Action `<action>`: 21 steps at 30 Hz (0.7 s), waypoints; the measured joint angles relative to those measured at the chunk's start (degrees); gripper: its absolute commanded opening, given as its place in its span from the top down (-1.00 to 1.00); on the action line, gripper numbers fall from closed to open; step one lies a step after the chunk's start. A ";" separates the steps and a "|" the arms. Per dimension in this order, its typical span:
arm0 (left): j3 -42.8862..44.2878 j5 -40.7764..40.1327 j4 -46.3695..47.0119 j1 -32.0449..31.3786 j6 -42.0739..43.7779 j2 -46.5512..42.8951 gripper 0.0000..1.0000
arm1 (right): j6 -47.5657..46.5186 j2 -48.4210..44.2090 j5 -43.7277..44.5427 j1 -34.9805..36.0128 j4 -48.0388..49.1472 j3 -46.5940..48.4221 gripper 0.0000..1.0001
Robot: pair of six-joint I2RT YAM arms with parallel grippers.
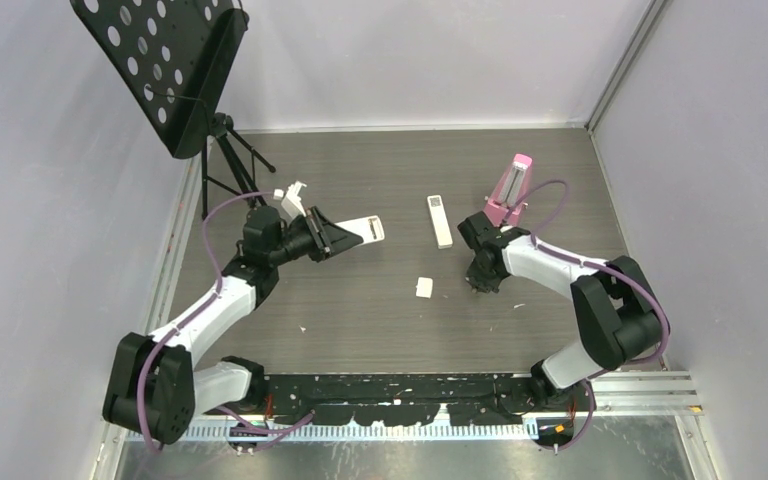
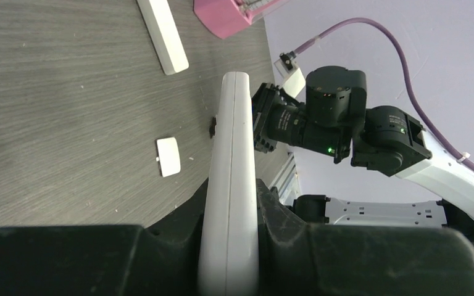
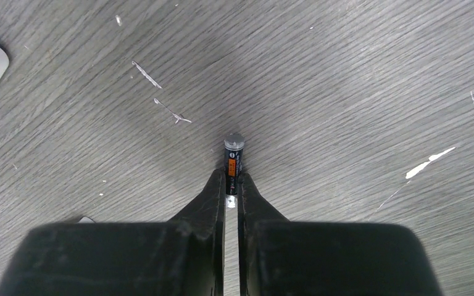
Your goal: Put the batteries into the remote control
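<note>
My left gripper (image 1: 332, 236) is shut on the white remote control (image 1: 362, 231) and holds it edge-on above the table; in the left wrist view its white edge (image 2: 231, 185) runs up between the black fingers (image 2: 290, 234). My right gripper (image 1: 481, 280) points down at the table. In the right wrist view it (image 3: 232, 182) is shut on a battery (image 3: 233, 159), a dark cylinder with an orange label and a silver tip. The battery's tip touches or nearly touches the table. The other batteries are out of view.
A small white battery cover (image 1: 424, 287) lies on the table between the arms, also in the left wrist view (image 2: 168, 156). A longer slim white remote (image 1: 440, 220) lies at the back. A pink holder (image 1: 509, 193) stands behind the right arm. A black music stand (image 1: 165, 60) stands at back left.
</note>
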 measured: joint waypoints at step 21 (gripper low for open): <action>4.09 13.29 10.73 -8.85 -9.35 26.32 1.00 | -14.49 -20.46 -23.87 0.63 2.62 2.58 0.99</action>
